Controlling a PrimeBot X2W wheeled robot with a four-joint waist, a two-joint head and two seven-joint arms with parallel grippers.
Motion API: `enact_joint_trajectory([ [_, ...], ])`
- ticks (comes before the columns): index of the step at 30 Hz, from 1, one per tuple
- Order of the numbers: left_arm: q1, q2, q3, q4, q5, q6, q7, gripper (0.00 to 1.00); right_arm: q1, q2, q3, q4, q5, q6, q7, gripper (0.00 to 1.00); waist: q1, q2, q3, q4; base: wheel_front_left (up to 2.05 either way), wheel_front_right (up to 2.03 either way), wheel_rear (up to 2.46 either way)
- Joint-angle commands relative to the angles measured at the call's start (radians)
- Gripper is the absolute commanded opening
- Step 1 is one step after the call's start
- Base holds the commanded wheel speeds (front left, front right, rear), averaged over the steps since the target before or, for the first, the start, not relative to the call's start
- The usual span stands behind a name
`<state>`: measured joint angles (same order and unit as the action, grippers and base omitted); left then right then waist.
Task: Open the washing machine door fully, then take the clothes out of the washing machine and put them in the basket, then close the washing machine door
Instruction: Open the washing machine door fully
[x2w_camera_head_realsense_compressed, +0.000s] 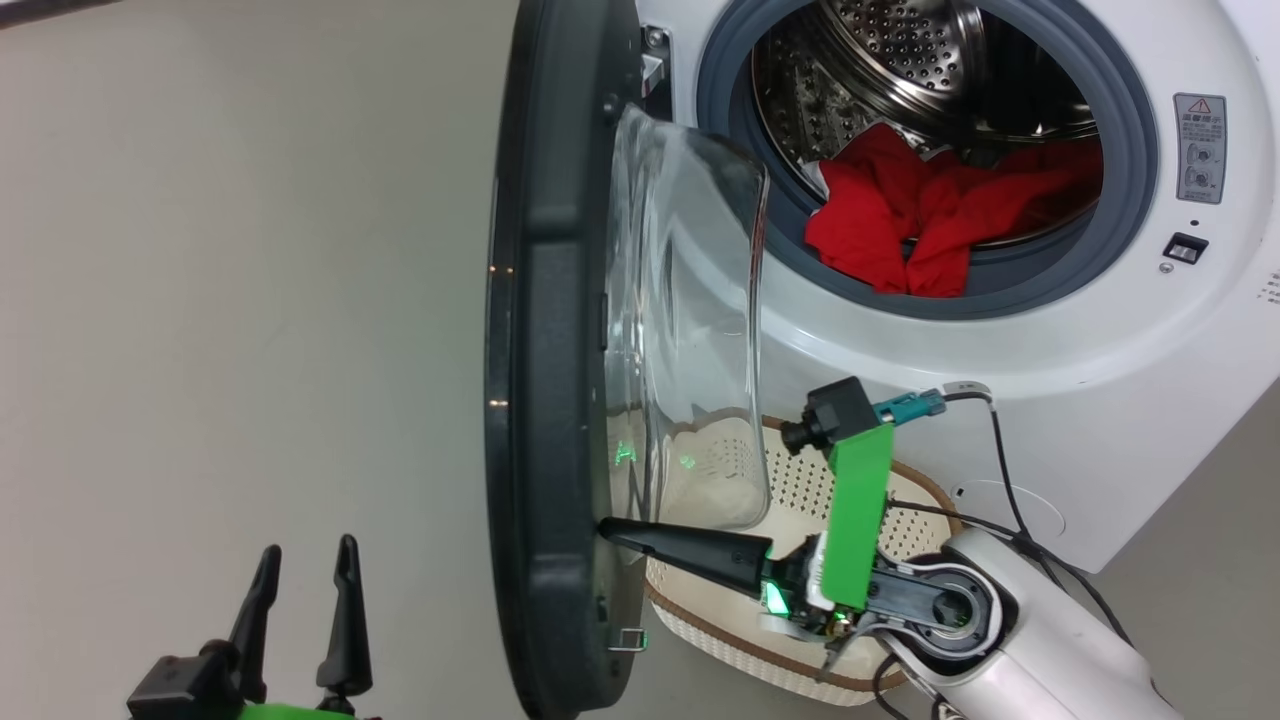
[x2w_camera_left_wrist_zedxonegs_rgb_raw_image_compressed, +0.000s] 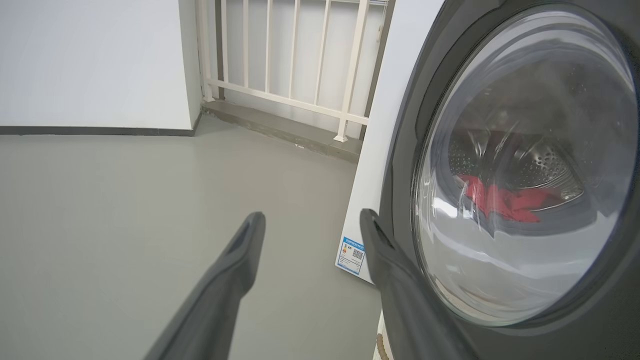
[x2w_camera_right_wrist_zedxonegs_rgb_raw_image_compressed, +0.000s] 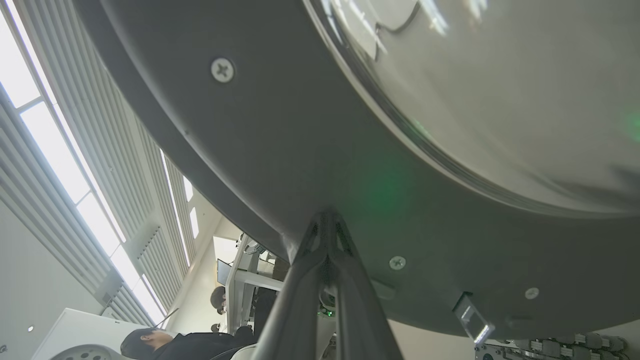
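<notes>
washing machine door (x2w_camera_head_realsense_compressed: 550, 350) open, edge-on. right pincer (x2w_camera_head_realsense_compressed: 605, 527) pressed together, tip touching door's inner rim. left pincer (x2w_camera_head_realsense_compressed: 308, 548) spread, empty, beside door. red clothes (x2w_camera_head_realsense_compressed: 930, 220) in drum (x2w_camera_head_realsense_compressed: 900, 60). basket (x2w_camera_head_realsense_compressed: 730, 640) on floor (x2w_camera_head_realsense_compressed: 250, 300) before washing machine (x2w_camera_head_realsense_compressed: 1000, 340).

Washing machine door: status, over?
Status: right gripper shut, tips against door's inner rim; left gripper open, empty. Washing machine door swung wide, red clothes in drum. Basket on door's inner side, below right gripper.
</notes>
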<state>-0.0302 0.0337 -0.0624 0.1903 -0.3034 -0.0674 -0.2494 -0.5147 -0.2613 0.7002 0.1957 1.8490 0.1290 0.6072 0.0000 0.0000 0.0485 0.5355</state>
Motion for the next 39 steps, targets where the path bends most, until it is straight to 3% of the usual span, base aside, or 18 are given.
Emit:
enact_joint_trajectory([
  [1, -0.008, 0.017, 0.035, -0.030, 0.000, 0.000, -0.012, 1.00, -0.031, 0.034, 0.008, -0.012, -0.017, 0.002, 0.006, 0.00, 0.0000, 0.0000, 0.001, 0.001, 0.00, 0.00, 0.00],
  [13, 0.006, 0.017, 0.044, -0.058, -0.006, 0.013, -0.012, 1.00, -0.057, 0.117, -0.020, 0.059, -0.083, 0.002, 0.038, 0.00, 0.0000, 0.0000, 0.012, 0.004, 0.00, 0.00, 0.00],
  [27, 0.003, 0.017, 0.037, -0.047, 0.009, 0.010, -0.012, 1.00, -0.006, 0.123, -0.091, 0.031, -0.117, 0.002, 0.045, 0.00, 0.0000, 0.0000, -0.008, -0.003, 0.00, 0.00, 0.00],
  [28, 0.004, 0.017, 0.038, -0.046, 0.011, 0.009, -0.012, 1.00, 0.002, 0.120, -0.100, 0.023, -0.122, 0.002, 0.039, 0.07, 0.0000, 0.0000, -0.010, -0.004, 0.00, 0.00, 0.00],
  [30, 0.007, 0.017, 0.041, -0.045, 0.015, 0.006, -0.012, 1.00, 0.017, 0.115, -0.115, 0.008, -0.133, 0.002, 0.028, 0.43, 0.0000, 0.0000, -0.017, -0.005, 0.00, 0.00, 0.00],
  [31, 0.008, 0.017, 0.041, -0.043, 0.017, 0.005, -0.012, 1.00, 0.025, 0.111, -0.121, -0.001, -0.138, 0.002, 0.024, 0.50, 0.0000, 0.0000, -0.020, -0.006, 0.00, 0.00, 0.00],
  [32, 0.009, 0.017, 0.042, -0.042, 0.019, 0.004, -0.012, 1.00, 0.034, 0.108, -0.127, -0.011, -0.144, 0.002, 0.020, 0.69, 0.0000, 0.0000, -0.024, -0.007, 0.00, 0.00, 0.00],
  [34, 0.009, 0.017, 0.041, -0.038, 0.022, 0.001, -0.012, 1.00, 0.052, 0.098, -0.138, -0.031, -0.155, 0.002, 0.012, 0.97, 0.0000, 0.0000, -0.031, -0.009, 0.00, 0.00, 0.00],
  [39, 0.014, 0.017, 0.042, -0.024, 0.035, -0.009, -0.012, 1.00, 0.097, 0.064, -0.173, -0.085, -0.210, 0.002, -0.035, 1.00, 0.0000, 0.0000, -0.054, -0.018, 0.00, 0.00, 0.00],
])
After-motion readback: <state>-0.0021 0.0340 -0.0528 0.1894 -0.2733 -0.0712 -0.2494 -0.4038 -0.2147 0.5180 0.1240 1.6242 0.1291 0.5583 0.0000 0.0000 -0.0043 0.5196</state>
